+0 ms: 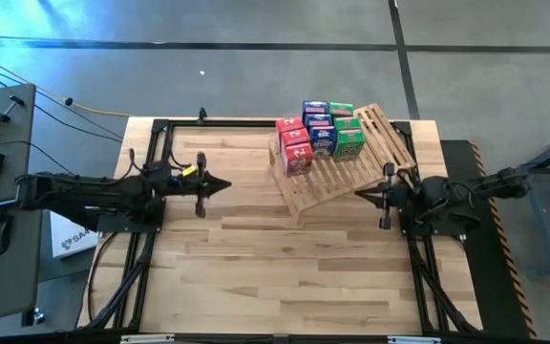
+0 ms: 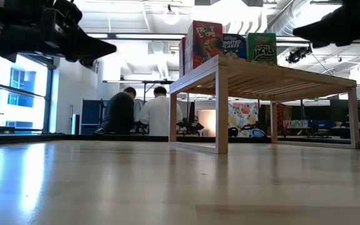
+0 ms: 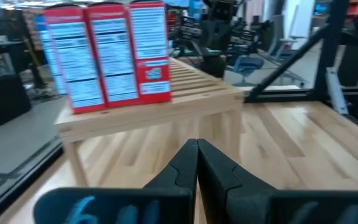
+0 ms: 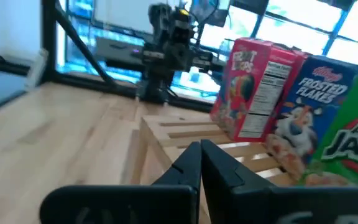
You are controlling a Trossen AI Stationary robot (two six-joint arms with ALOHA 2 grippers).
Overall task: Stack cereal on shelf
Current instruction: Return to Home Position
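1. Presently, the right end effector (image 1: 361, 194) has its fingers together, holding nothing. It hovers just beside the shelf's (image 1: 332, 177) near edge. I judge that a careless swing on the way back could clip the shelf and topple boxes.
2. Left end effector (image 1: 220, 185), likewise pressed together and empty, sits nearer the surface's (image 1: 256, 258) left edge, well apart from the shelf, so it poses little risk.
3. Upright boxes on a shelf might slide or tip if jolted.
4. Count: three red cereal boxes (image 1: 295, 145), three blue cereal boxes (image 1: 320, 126) and three green cereal boxes (image 1: 348, 132), nine in all. They stand in rows on the shelf's back left part, near the middle of the surface's far edge. One shelf.
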